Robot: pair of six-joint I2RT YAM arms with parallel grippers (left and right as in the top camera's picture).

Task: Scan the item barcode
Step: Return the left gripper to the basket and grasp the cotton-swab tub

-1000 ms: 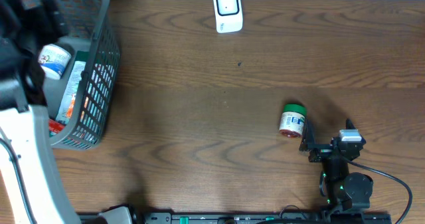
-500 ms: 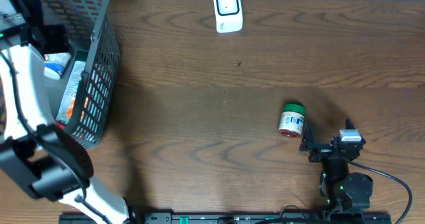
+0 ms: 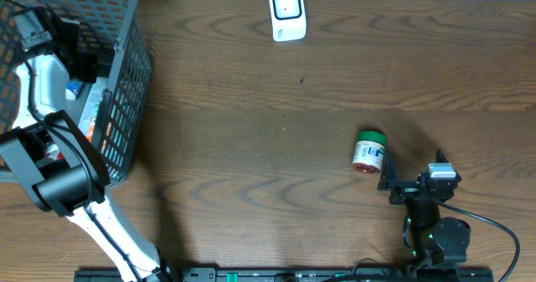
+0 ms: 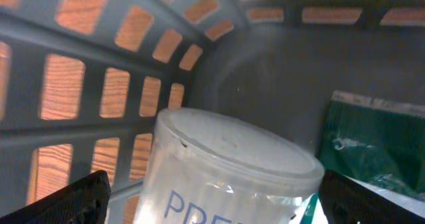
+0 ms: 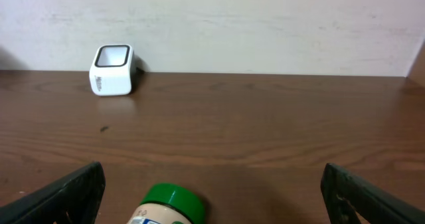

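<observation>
Left fingers [image 4: 70, 201] are spread wide inside the basket, and a tub [image 4: 226, 177] sits between them. On one side you can see a gap between finger and tub; on the other side I cannot tell if they touch. Right fingers [image 5: 63, 194] are also spread wide and grasp nothing.

Your counter [image 3: 276, 148] is dark brown wood. At its left end stands the grey plastic basket [image 3: 126, 73] with lattice walls, and the white left arm [image 3: 46, 81] reaches down into it. Inside the basket, the tub is round, with a clear lid and blue letters on its side. It stands close to the basket wall. Just beside it lies a green packet [image 4: 378, 144].

At the far edge of the counter, near the middle, the white barcode scanner [image 3: 287, 12] stands alone, well apart from the basket.

On the right part of the counter a small bottle [image 3: 368, 151] lies on its side. It has a green cap and a white label. It lies just in front of the right fingers, with the cap pointing away from them.
</observation>
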